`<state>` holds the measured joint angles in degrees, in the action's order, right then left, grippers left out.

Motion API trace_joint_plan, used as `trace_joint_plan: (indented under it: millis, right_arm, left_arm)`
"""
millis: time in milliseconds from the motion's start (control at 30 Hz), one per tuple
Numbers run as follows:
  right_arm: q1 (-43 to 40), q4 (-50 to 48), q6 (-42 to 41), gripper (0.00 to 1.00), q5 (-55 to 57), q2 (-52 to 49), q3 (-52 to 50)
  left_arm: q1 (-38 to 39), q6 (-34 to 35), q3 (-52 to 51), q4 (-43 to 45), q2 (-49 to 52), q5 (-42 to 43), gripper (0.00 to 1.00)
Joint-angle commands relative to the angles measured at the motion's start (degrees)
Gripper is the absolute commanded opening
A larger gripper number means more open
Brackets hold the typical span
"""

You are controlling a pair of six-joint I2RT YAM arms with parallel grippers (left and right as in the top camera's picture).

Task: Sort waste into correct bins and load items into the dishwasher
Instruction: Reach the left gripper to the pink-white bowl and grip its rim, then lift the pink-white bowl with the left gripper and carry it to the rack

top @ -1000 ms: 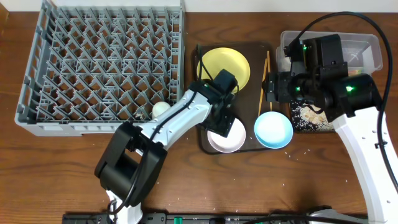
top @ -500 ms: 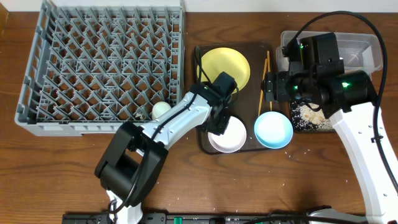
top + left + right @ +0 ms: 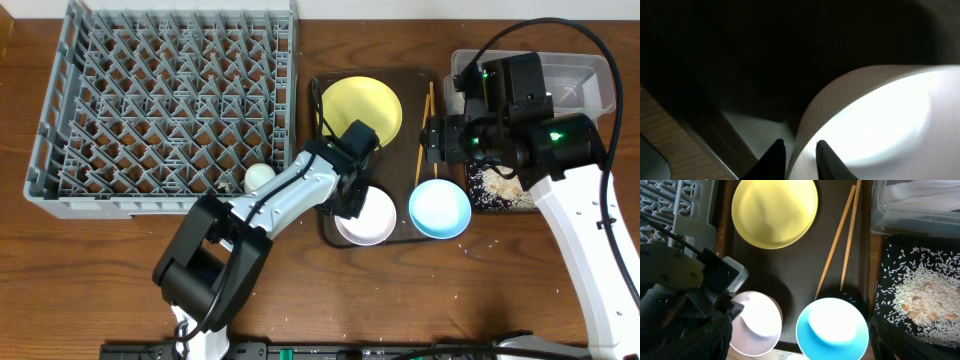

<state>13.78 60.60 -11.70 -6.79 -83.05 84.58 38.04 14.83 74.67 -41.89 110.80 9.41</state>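
Observation:
The white bowl point(image 3: 370, 218) sits at the front of the brown serving tray point(image 3: 331, 228). My left gripper point(image 3: 349, 204) is closing on its left rim: one finger point(image 3: 774, 159) is outside the wall and the other point(image 3: 826, 159) inside. The light-blue bowl point(image 3: 440, 208) stands beside it, the yellow plate point(image 3: 362, 107) behind, and the chopsticks point(image 3: 425, 128) lie along the tray's right side. My right gripper point(image 3: 438, 141) hovers open above the chopsticks, holding nothing. The small white cup point(image 3: 259, 176) rests in the grey dishwasher rack point(image 3: 160, 100).
The clear tub point(image 3: 585, 75) at the back right holds a white napkin point(image 3: 922, 195). In front of it, the black tray point(image 3: 890, 270) holds loose rice and scraps point(image 3: 922, 297). The rack's right wall stands close to the brown tray.
My left gripper is closing from wide open onto the white bowl's rim. The right arm shifted slightly and then stayed still, jaws unchanged.

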Motion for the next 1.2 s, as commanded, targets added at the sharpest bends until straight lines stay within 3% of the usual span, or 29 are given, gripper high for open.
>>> trace_joint_plan:
  millis: [0, 567, 633, 967, 1000, 1067, 1167]
  right_arm:
    - [-0.42, 0.11, -0.68, 0.85, 0.37, -0.22, 0.04]
    - [-0.42, 0.15, -0.63, 0.86, 0.44, -0.22, 0.04]
    - [-0.42, 0.13, -0.59, 0.86, 0.61, -0.22, 0.04]
    - [-0.42, -0.13, -0.44, 0.87, 0.96, -0.22, 0.04]
    - [-0.42, -0.11, -0.44, 0.88, 0.96, -0.22, 0.04]
    - [-0.42, -0.11, -0.44, 0.99, 0.98, -0.22, 0.04]
    - [-0.42, -0.09, -0.44, 0.99, 0.96, -0.22, 0.04]
  left_arm:
    - [-0.09, 0.55, -0.35, 0.11, 1.44, -1.09, 0.22]
    - [-0.09, 0.94, -0.35, 1.95, 2.67, -0.85, 0.15]
    - [-0.09, 0.92, -0.35, 1.90, 2.75, -0.66, 0.08]
    - [-0.46, 0.92, 1.09, -2.03, -0.59, -1.33, 0.07]
    - [-0.74, 0.92, 1.11, -2.21, -1.73, -1.33, 0.07]
    - [-1.55, 0.92, 1.11, -2.45, -4.59, -1.36, 0.08]
    - [-3.10, 0.92, 1.11, -2.73, -9.90, -2.25, 0.08]
